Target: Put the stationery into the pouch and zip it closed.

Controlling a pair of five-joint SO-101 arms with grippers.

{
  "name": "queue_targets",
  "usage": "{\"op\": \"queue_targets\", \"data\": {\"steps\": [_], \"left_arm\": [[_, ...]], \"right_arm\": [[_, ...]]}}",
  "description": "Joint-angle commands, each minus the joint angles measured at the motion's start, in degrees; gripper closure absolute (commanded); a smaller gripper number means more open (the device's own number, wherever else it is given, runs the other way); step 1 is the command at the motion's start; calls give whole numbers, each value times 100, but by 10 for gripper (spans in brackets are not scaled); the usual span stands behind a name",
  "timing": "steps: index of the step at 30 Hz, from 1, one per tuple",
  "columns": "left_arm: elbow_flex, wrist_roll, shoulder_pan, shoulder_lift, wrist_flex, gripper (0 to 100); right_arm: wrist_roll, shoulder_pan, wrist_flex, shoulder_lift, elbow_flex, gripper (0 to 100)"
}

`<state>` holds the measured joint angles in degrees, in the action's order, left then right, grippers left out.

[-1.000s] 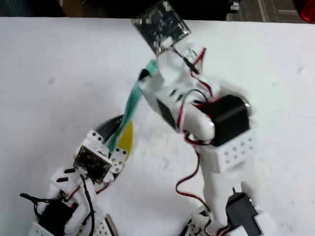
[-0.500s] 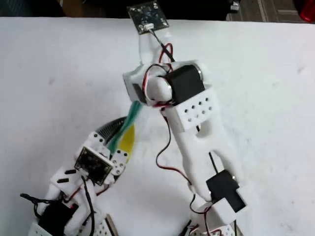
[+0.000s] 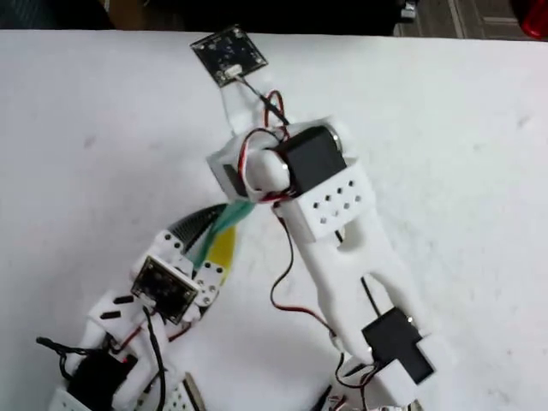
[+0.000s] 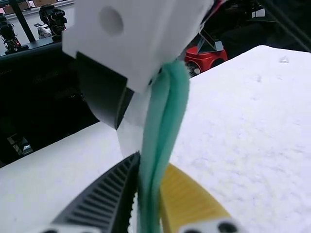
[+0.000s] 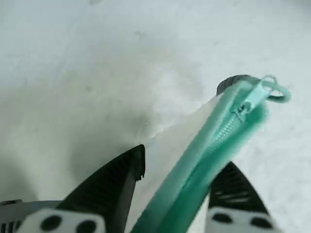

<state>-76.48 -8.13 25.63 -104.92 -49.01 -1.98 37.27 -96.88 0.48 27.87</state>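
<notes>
The pouch (image 3: 224, 224) shows as a green zip strip between the two arms. My left gripper (image 3: 210, 235), with one black and one yellow finger, is shut on the strip's near end; the left wrist view has the pouch (image 4: 163, 126) running up from the gripper (image 4: 151, 167) into the right arm's white body. The right arm (image 3: 334, 214) lies over the pouch's far part and hides it. In the right wrist view the pouch (image 5: 209, 145) runs through the gap in my right gripper (image 5: 184, 162), which is open around it. The green zip pull (image 5: 269, 90) sticks out beyond the fingertips.
The white table (image 3: 103, 128) stretches bare to the left and right of the arms. Its far edge runs along the top of the high view, with a dark floor beyond and a red object (image 3: 535, 17) at the far right corner.
The right arm has swung left and down along the pouch toward the left gripper, so less of the green strip shows. The left arm has kept still.
</notes>
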Motion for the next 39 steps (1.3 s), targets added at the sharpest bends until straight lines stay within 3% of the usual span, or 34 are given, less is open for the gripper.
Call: {"op": "queue_targets", "data": {"steps": [1, 4, 7, 9, 14, 19, 26, 32, 39], "left_arm": [[202, -62, 13, 40, -53, 980], [387, -53, 75, 40, -325, 940], [1029, 158, 92, 40, -1204, 745], [1442, 501, 13, 40, -1538, 729], [2022, 563, -470, 40, -1881, 729], [2004, 1116, -1349, 40, -1653, 731], [1055, 2180, -2721, 40, -536, 732], [352, 2259, -2809, 40, 325, 732], [149, 2268, -2791, 48, 527, 732]], "right_arm": [[-123, -136, -40, 330, 360, 986], [-167, -242, 13, 611, 1213, 985], [-167, -215, 13, 954, 2215, 981], [-167, -145, 13, 1200, 2910, 982], [-167, -163, 110, 1771, 4440, 981], [-123, -382, -145, 2229, 5020, 981], [334, -1587, -163, 3029, 5002, 982], [325, -2343, -198, 3591, 4607, 982], [53, -2923, -171, 3582, 2778, 982]]}}
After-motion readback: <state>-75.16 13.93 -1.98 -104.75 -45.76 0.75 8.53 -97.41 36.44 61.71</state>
